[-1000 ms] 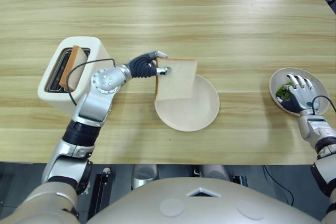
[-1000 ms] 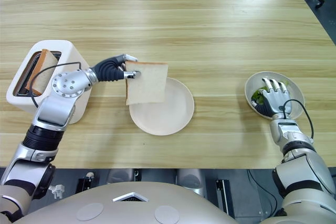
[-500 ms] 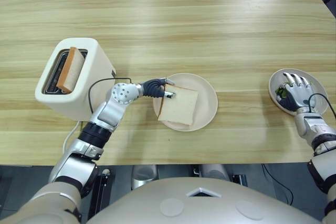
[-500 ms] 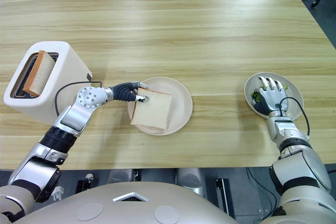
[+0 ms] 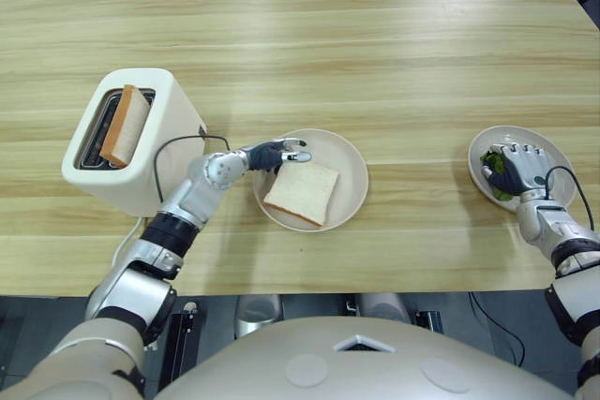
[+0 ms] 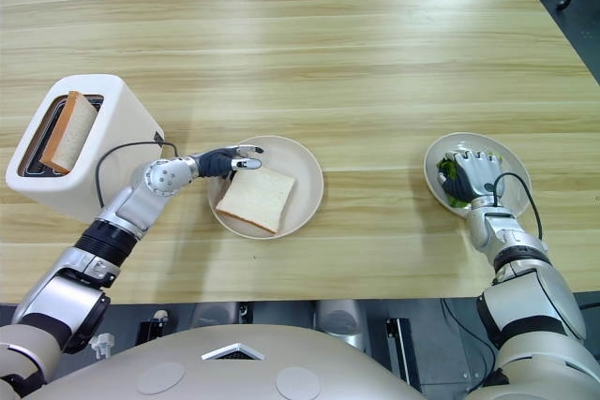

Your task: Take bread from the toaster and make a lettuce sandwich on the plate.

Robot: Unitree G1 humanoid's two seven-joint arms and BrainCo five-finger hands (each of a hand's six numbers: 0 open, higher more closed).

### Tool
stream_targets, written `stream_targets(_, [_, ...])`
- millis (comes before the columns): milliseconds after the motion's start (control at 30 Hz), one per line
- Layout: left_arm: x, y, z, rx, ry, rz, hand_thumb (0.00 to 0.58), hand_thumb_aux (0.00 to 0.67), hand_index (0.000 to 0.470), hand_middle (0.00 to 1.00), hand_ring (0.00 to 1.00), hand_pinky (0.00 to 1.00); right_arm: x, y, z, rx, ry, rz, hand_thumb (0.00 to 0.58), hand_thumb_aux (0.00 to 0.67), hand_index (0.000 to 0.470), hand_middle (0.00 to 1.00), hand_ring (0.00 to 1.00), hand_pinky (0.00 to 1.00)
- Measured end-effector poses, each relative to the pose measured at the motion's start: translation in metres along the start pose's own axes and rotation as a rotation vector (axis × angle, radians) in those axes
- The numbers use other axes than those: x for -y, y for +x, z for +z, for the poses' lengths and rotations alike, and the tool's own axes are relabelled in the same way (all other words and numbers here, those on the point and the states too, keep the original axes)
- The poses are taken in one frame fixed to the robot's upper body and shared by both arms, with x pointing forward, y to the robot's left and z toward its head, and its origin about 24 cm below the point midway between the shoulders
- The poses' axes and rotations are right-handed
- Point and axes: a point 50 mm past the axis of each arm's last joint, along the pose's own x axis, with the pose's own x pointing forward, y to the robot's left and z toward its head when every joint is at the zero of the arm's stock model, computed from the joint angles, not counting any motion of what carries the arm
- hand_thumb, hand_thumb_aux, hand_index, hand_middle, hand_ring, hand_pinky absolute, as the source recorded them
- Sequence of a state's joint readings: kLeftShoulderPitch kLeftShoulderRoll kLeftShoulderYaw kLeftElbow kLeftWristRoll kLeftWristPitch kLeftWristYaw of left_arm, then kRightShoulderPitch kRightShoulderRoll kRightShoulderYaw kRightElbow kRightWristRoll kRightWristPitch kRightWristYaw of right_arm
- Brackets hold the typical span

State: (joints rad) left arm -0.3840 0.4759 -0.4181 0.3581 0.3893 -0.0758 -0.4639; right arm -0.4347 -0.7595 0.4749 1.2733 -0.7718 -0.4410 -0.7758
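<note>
While the square white bread slice [image 5: 302, 191] lies flat on the round cream plate [image 5: 352, 161] at frame centre, left robot hand [image 5: 274, 153] open beside it, the right robot hand [image 5: 518, 164], whose grip I cannot tell, should pinch green lettuce [image 5: 491, 162] firmly from the cream bowl [image 5: 549, 145] at right.
</note>
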Motion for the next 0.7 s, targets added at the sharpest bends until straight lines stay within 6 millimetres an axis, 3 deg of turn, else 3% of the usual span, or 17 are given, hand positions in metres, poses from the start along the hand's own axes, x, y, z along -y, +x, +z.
stream_targets(267, [-0.045,-0.021,0.021,0.072,0.124,0.181,0.0,0.0,0.0,0.0,0.0,0.0,-0.001,0.004,0.008,0.036,-0.001,0.01,0.58,0.67,0.46,1.0,1.0,1.0])
stream_targets(500, [-0.047,-0.031,0.027,0.099,0.096,0.22,0.0,0.0,0.0,0.0,0.0,0.0,0.013,0.019,0.019,0.097,0.019,-0.066,0.58,0.67,0.46,1.0,1.0,1.0])
stream_targets(700, [-0.054,-0.047,0.03,0.138,0.036,0.312,0.0,0.0,0.0,0.0,0.0,0.0,0.043,0.033,0.026,0.192,0.032,-0.23,0.58,0.67,0.46,1.0,1.0,1.0])
